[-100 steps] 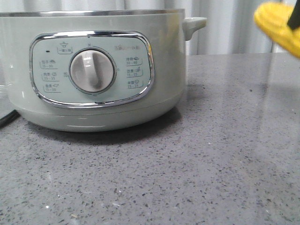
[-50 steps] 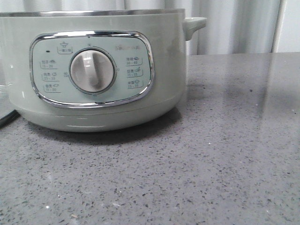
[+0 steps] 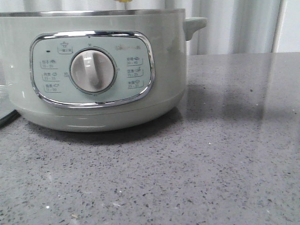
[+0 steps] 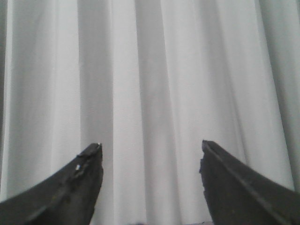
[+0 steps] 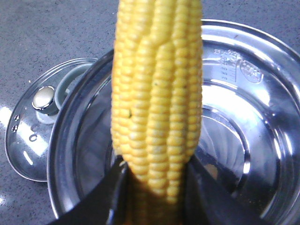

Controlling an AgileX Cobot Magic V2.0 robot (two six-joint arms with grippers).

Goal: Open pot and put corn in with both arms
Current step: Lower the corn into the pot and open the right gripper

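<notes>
The pale sage-green pot [image 3: 93, 70] stands at the left of the front view, its dial facing me. In the right wrist view the pot is open, and I look down into its shiny steel bowl [image 5: 243, 140]. My right gripper [image 5: 157, 164] is shut on the yellow corn [image 5: 157, 93] and holds it above the open bowl. A sliver of the corn [image 3: 123, 1] shows above the pot's rim in the front view. My left gripper [image 4: 151, 145] is open and empty, facing a white curtain.
A glass lid [image 5: 37, 126] with a metal knob lies on the grey stone table [image 3: 225, 154] beside the pot. A white curtain [image 3: 234, 26] hangs behind the table. A dark cable [image 3: 5, 119] runs at the pot's left.
The corn was at the upper right of the front view a second ago, left the view, and now shows just above the pot's rim. The pot has not moved.
</notes>
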